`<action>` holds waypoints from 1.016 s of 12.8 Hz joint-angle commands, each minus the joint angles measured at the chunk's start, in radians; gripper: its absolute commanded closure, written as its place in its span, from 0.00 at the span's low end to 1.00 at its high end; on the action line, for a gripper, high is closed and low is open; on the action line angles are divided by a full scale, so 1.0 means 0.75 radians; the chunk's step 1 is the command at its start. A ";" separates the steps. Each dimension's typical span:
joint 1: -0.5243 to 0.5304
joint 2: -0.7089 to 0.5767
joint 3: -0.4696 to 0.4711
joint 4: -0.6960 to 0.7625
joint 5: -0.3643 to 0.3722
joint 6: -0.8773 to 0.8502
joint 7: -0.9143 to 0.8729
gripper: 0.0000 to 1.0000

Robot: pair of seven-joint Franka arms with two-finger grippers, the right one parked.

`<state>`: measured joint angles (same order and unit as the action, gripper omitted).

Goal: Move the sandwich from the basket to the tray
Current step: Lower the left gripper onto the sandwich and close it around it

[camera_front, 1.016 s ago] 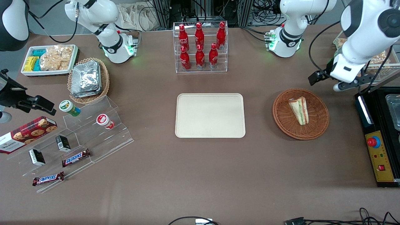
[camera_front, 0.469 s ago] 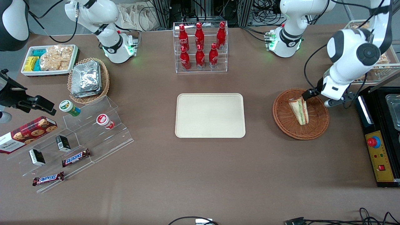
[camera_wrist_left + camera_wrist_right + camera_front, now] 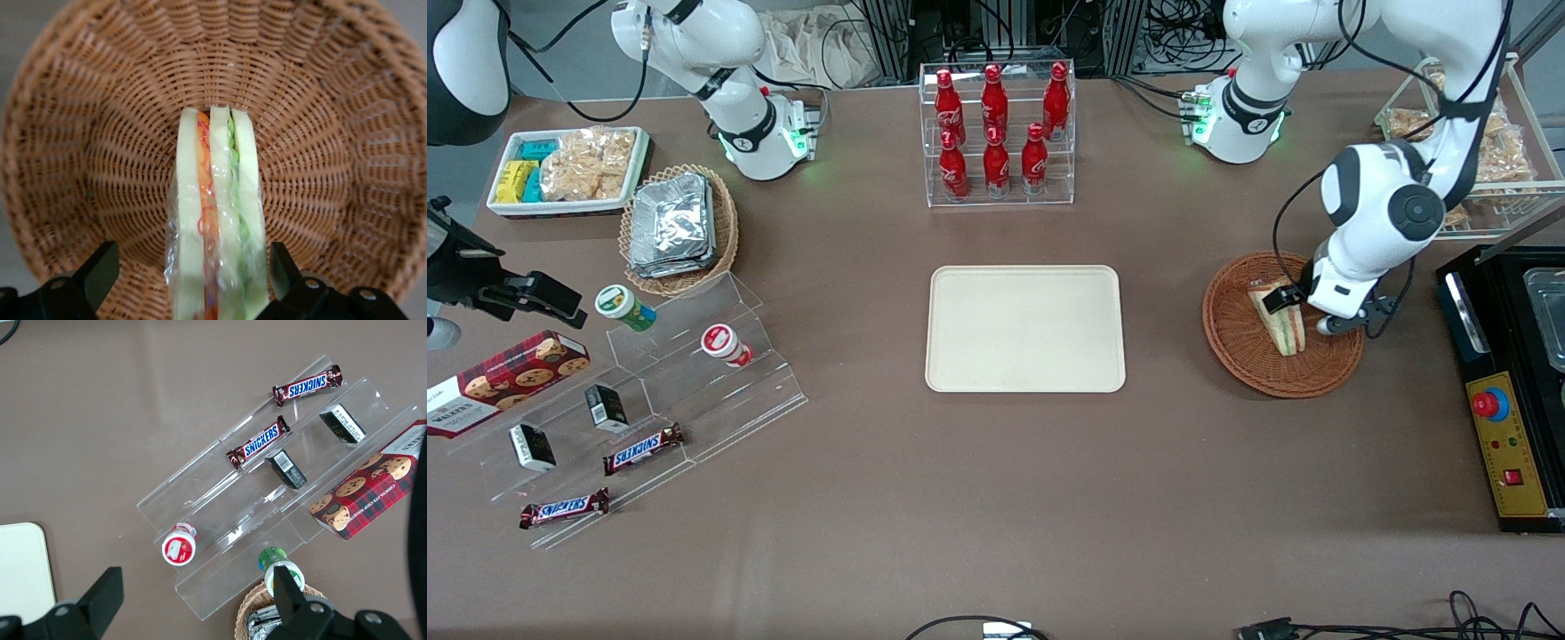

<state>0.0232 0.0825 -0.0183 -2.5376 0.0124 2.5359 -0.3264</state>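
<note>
Brown table (image 3: 996, 498) fills the front view, evenly lit. Clear bottle rack (image 3: 998, 133) at the edge farthest from camera. Metal frame and cable tangle (image 3: 1165, 36) above it. Cables (image 3: 1476, 618) along the nearest edge.

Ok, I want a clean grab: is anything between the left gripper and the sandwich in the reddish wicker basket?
Nothing visible. The left gripper is open in the reddish-brown woven wicker basket, one finger on either side of the triangular pale-bread sandwich, with only bare gaps between.

Bright, even overhead light, soft short shadows; wrist close-up slightly soft at edges
</note>
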 commanded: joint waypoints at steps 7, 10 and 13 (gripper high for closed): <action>0.006 0.046 -0.004 -0.008 0.000 0.073 -0.015 1.00; 0.004 0.045 -0.004 -0.008 0.000 0.071 -0.013 1.00; 0.004 0.009 -0.010 0.002 0.004 0.057 -0.007 1.00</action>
<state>0.0231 0.1154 -0.0187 -2.5359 0.0113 2.5691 -0.3270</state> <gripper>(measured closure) 0.648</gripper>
